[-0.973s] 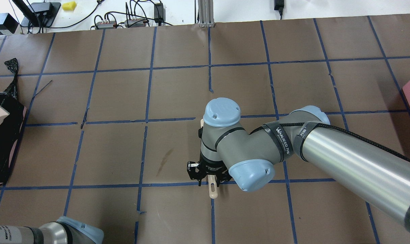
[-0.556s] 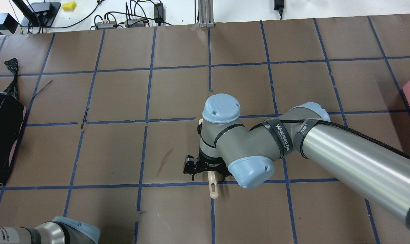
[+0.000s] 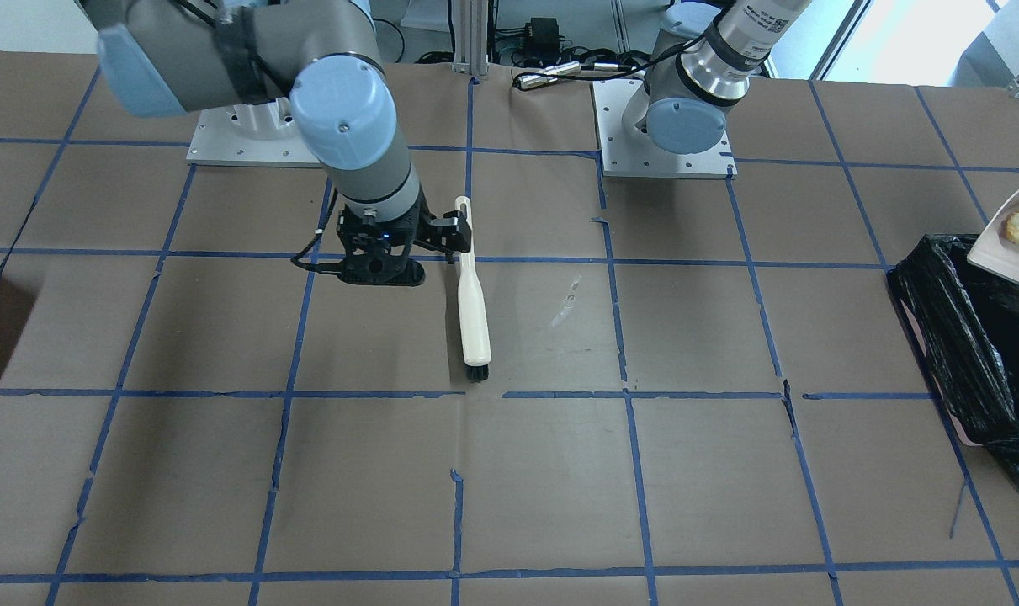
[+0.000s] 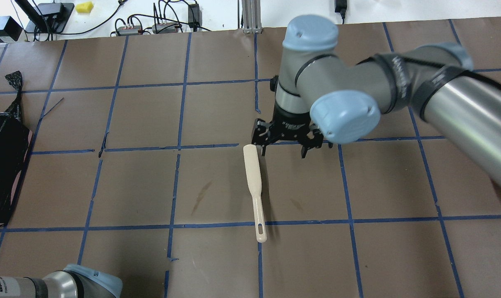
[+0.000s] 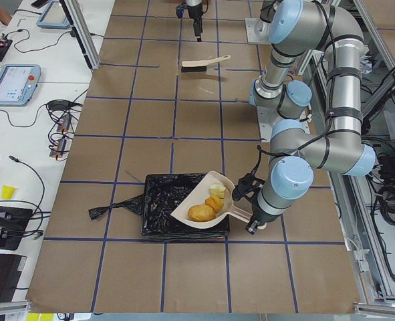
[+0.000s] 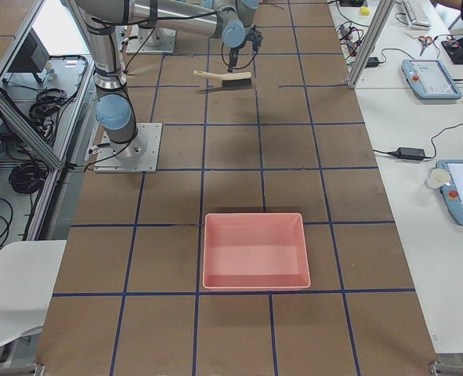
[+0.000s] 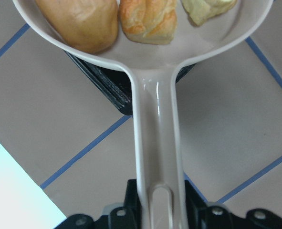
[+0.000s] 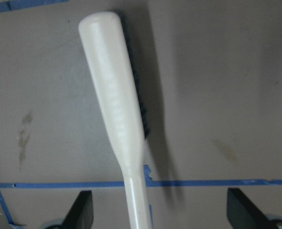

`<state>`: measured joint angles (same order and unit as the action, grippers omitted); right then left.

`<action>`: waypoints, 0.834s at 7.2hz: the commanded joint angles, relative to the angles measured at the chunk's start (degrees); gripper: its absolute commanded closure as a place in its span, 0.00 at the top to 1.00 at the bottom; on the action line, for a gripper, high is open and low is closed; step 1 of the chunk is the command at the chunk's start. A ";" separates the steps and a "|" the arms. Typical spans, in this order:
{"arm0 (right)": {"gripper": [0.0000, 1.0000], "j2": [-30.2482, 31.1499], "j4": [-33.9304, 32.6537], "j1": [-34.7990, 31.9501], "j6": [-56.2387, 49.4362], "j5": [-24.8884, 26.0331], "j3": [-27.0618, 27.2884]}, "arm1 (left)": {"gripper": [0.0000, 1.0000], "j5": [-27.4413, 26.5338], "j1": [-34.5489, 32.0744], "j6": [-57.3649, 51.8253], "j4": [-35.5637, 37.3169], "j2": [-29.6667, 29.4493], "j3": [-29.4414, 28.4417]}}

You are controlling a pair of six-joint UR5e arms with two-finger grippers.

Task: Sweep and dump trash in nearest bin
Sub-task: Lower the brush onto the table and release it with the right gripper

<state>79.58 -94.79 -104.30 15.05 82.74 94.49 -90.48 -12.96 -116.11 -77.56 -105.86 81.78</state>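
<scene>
The trash lies in a white dustpan: a tan potato-like oval, a golden bread chunk and a pale apple-core bit. My left gripper is shut on the dustpan's handle and holds the dustpan over the black-lined bin with the pieces in it. The bin stands at the table's end on my left. My right gripper hangs open above the table, just beyond the cream brush, which rests bristles-down on the paper. Its fingers are well above the brush and clear of its handle.
A pink tray sits at the table's end on my right. Brown paper with blue tape lines covers the table. Cables and power bricks lie beyond the far edge.
My right gripper has let go of the brush handle, opened, risen and moved toward the far side. The brush stays on the table. The dustpan has left the overhead view's left edge.
</scene>
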 commanded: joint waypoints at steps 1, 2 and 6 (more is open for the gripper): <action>1.00 0.75 16.96 6.54 -12.46 6.28 -14.46 | 0.04 -4.51 -3.37 0.62 5.63 -0.92 0.56; 0.99 1.36 16.66 8.74 -15.98 6.30 -15.73 | 0.04 -4.96 -4.00 0.27 7.23 -1.19 0.83; 1.00 5.85 10.69 11.05 -23.40 7.27 -12.32 | 0.05 -14.51 -10.40 0.00 14.71 -0.67 1.27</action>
<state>84.80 -83.43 -93.26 -8.00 90.28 80.95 -100.67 -21.18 -116.03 -64.69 -106.92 82.84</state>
